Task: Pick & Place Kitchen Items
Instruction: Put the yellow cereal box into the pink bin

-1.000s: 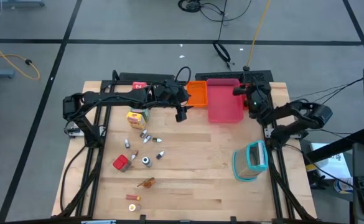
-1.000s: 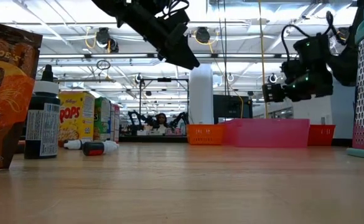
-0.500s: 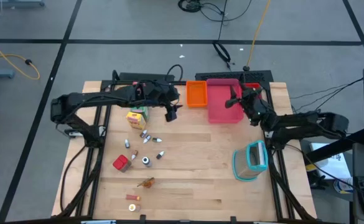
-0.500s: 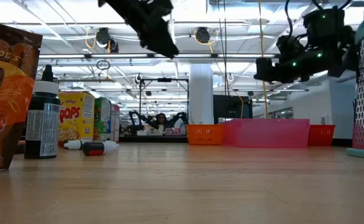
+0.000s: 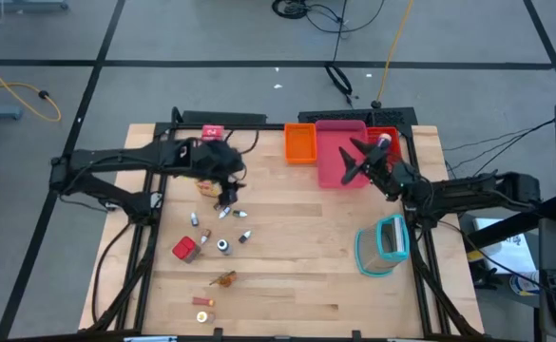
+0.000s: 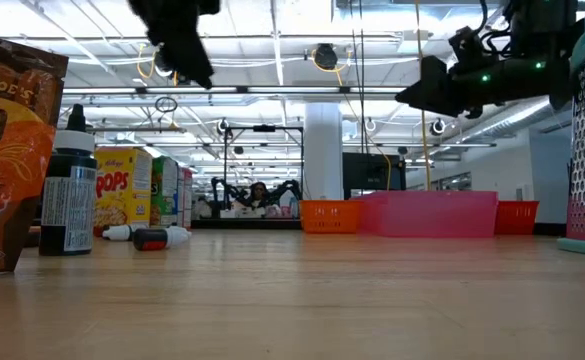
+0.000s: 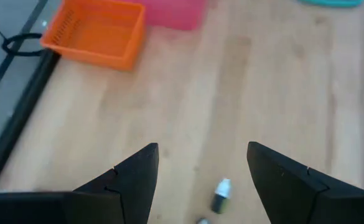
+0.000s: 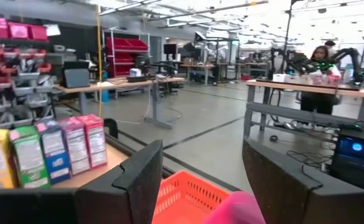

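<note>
My left gripper has its two dark fingers spread wide with nothing between them, and through the gap I can see a tiny dark bottle with a white cap lying on the bare wood of the table. From above, that left gripper hangs over the left half of the table, just beside the row of colourful cartons and right above the scatter of tiny bottles. Further toward the near edge lie the red cube, a small orange-brown bit and another little piece, all loose on the wood, none of it in any tray. Over to my right gripper: fingers parted there too, holding nothing, looking out across the orange tray and a row of upright cartons toward the room, where a person stands behind a workbench. In the high view the right gripper sits above the pink tray, with the orange tray alongside and the red tray at the back corner. The teal-rimmed clear container stands apart on the right side of the table. At table height both arms are up in the air, well clear of the surface.
</note>
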